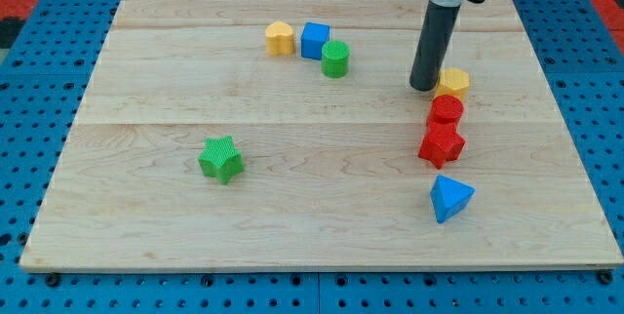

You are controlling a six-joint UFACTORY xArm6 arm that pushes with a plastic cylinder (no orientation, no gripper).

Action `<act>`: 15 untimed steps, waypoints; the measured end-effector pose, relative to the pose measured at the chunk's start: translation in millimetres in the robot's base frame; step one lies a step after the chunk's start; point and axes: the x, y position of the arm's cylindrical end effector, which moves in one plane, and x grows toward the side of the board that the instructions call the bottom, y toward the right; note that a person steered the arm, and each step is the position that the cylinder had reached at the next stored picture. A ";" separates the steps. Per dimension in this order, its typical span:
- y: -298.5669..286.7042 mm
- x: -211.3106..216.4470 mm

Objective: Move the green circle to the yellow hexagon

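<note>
The green circle [335,58] stands near the view's top centre, just right of and below a blue cube [314,39]. The yellow hexagon [454,83] lies at the view's right, at the top of a column of red blocks. My tip [424,89] rests on the board right beside the hexagon's left side, touching or nearly touching it. The tip is about a hand's width to the right of the green circle and slightly lower in the view.
A second yellow block [280,37] sits left of the blue cube. A red circle [447,110] and a red star [442,144] lie below the hexagon, then a blue triangle [450,198]. A green star [221,159] lies at lower left. The wooden board [146,226] has edges all round.
</note>
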 end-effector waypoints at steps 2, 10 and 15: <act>-77.9 -58.3; -184.5 13.5; -74.8 -47.6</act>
